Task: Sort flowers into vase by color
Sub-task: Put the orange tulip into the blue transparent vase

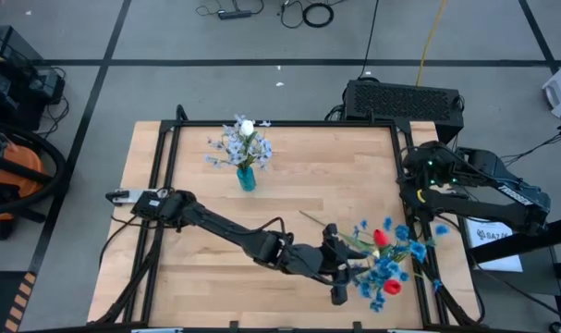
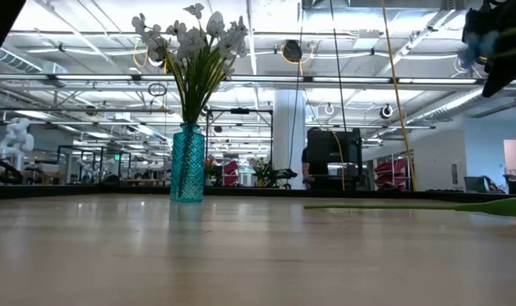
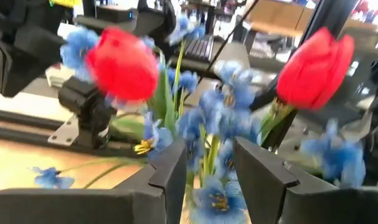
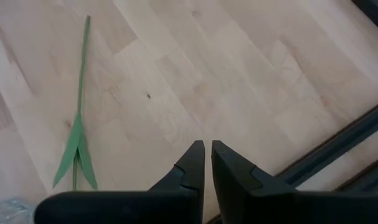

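The left gripper (image 1: pixel 343 277) reaches into the bunch of blue flowers (image 1: pixel 388 268) and red tulips (image 1: pixel 382 238) near the table's right front. Its fingers (image 3: pixel 165 180) are half closed around thin green stems, probably to lift one colour. The teal vase (image 1: pixel 247 178) with pale flowers (image 1: pixel 241 143) stands well apart. The right gripper (image 4: pixel 207 155) waits with closed, empty fingers above the table's right edge.

Pale blue-white sprays (image 1: pixel 239 146) with one white tulip bud (image 1: pixel 247 128) found upright in a teal glass vase (image 1: pixel 247 178) at the far middle of the worktop (image 1: pixel 289 199). Bright blue sprays (image 1: pixel 386 268) and two red tulips (image 1: pixel 381 237) found bunched near the front right corner, stems gathered at the left claw (image 1: pixel 347 268). One green stem (image 4: pixel 78 118) noted lying flat apart.
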You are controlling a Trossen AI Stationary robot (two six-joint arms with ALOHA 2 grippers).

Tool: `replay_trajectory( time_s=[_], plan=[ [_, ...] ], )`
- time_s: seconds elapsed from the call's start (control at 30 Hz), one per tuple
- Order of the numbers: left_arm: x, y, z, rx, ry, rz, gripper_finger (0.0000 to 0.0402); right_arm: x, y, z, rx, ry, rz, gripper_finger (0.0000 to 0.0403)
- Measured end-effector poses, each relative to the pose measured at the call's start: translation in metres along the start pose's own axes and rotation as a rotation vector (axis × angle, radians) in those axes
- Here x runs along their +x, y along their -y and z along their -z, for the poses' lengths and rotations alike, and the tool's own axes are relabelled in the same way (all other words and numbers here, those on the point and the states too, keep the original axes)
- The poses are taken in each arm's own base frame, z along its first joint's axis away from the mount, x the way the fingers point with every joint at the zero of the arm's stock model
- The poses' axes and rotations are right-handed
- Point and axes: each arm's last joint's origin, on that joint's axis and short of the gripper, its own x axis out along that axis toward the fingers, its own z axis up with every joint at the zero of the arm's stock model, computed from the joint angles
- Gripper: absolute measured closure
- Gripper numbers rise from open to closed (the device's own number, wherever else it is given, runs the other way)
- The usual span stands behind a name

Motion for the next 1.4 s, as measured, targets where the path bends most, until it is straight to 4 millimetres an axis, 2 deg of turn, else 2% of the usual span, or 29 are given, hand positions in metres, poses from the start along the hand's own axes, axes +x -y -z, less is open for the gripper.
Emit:
replay_trajectory(
  time_s=[0.23,0.47,0.57,0.73,0.83,1.1,1.27,1.4],
  plan=[
    [-0.021,-0.005,-0.009,0.071,-0.187,-0.016,0.0265,0.000,0.001,-0.003,0.022,0.039,0.049,0.0381],
    [-0.061,-0.012,-0.043,0.118,-0.302,-0.047,0.0265,0.000,0.000,-0.008,0.155,0.090,0.029,0.0381],
    [-0.078,-0.017,-0.051,0.173,-0.381,-0.065,0.0265,0.000,0.000,-0.010,0.221,0.112,0.019,0.0381],
    [-0.093,-0.024,-0.054,0.277,-0.473,-0.071,0.0265,-0.001,-0.001,-0.010,0.308,0.117,0.012,0.0381],
    [-0.095,-0.029,-0.044,0.327,-0.564,-0.086,0.0265,0.000,0.000,-0.010,0.352,0.114,0.012,0.0381],
    [-0.091,-0.055,0.012,0.311,-0.717,-0.058,0.0265,0.000,0.000,-0.010,0.417,0.115,0.010,0.0381],
    [-0.100,-0.087,0.046,0.204,-0.655,-0.068,0.0265,0.000,0.000,-0.010,0.413,0.114,0.011,0.0381],
    [-0.100,-0.114,0.068,0.070,-0.553,-0.109,0.0265,0.000,0.000,-0.010,0.374,0.113,0.015,0.0381]
  ],
)
